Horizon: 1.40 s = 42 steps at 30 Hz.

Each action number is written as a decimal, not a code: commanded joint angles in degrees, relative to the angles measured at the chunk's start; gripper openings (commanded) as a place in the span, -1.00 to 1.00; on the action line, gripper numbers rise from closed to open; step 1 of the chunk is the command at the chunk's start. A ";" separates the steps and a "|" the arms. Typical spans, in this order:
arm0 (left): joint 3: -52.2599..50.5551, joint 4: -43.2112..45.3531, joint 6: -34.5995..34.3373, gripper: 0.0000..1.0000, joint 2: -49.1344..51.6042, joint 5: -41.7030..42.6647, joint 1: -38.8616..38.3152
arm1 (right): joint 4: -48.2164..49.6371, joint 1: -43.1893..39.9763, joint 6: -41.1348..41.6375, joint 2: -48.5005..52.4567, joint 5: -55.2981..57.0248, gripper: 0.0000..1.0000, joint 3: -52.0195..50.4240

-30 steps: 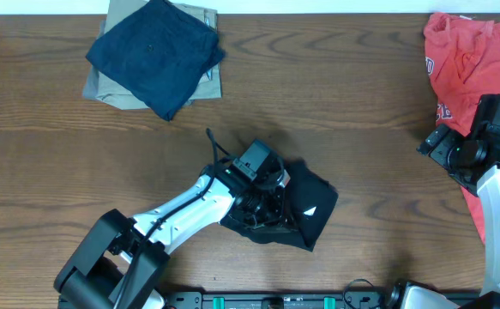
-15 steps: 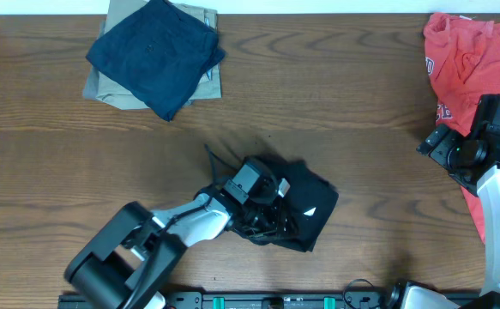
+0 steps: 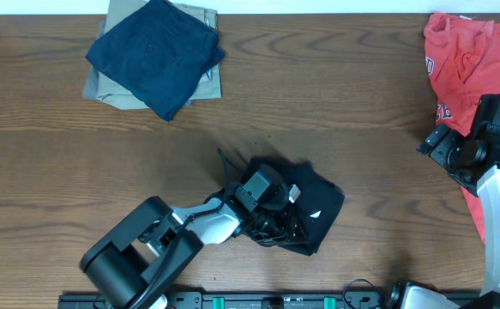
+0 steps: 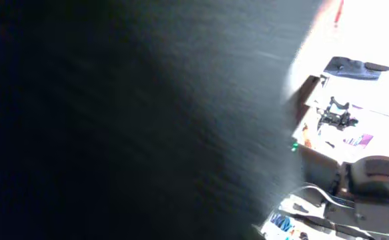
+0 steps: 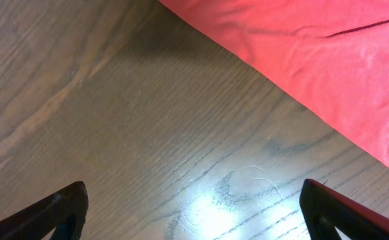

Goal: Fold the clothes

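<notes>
Seen from above, the left gripper (image 3: 277, 219) lies low on a crumpled black shirt (image 3: 320, 190) near the front middle of the table (image 3: 361, 112). Its jaws look nearly together, pinched on a bunch of the shirt, though black fingers on black cloth are hard to tell apart. The left wrist view is almost filled by dark cloth close to the lens, which fits that grip. The right gripper (image 5: 193, 195) hangs over the table with jaws wide apart, holding nothing. A red garment (image 5: 314, 53) lies just ahead of those jaws, untouched.

The step in hand seems to be dragging or spreading the shirt so it can be folded. To do it well, the pinch should take only one edge layer, not the whole bundle. Lift just enough for the cloth to clear itself, then pull away from the bulk in a slow, straight line so the layers slide flat instead of rolling. The right gripper could pin the far edge.

The shirt is a lopsided heap, not flat. Its long axis runs outward from the left jaws, in line with that forearm, and most of the cloth lies beside and under the gripper. A small white mark (image 3: 313, 213) sits just ahead of the jaws. Which way the collar points cannot be told.
</notes>
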 commanded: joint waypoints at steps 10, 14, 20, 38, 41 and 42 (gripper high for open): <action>0.57 -5.86 3.23 -0.45 -20.44 0.09 8.33 | 0.00 -0.26 -0.33 -0.50 0.00 0.98 0.28; 0.57 -14.27 9.46 -0.38 -21.90 -1.88 16.52 | 0.00 -0.26 -0.33 -0.50 0.00 0.98 0.28; 0.57 -18.62 16.28 -0.38 -17.09 -3.28 23.56 | 0.00 -0.26 -0.33 -0.50 0.00 0.98 0.28; 0.83 -4.04 18.82 -0.37 1.31 3.19 23.45 | 0.00 -0.26 -0.33 -0.50 0.00 0.99 0.28; 1.09 -4.04 17.07 -0.38 -2.19 3.19 23.45 | 0.00 -0.26 -0.33 -0.50 -0.02 0.99 0.28; 1.20 -4.20 16.98 -0.38 -3.72 3.15 23.45 | 0.00 -0.26 -0.33 -0.50 0.00 0.99 0.28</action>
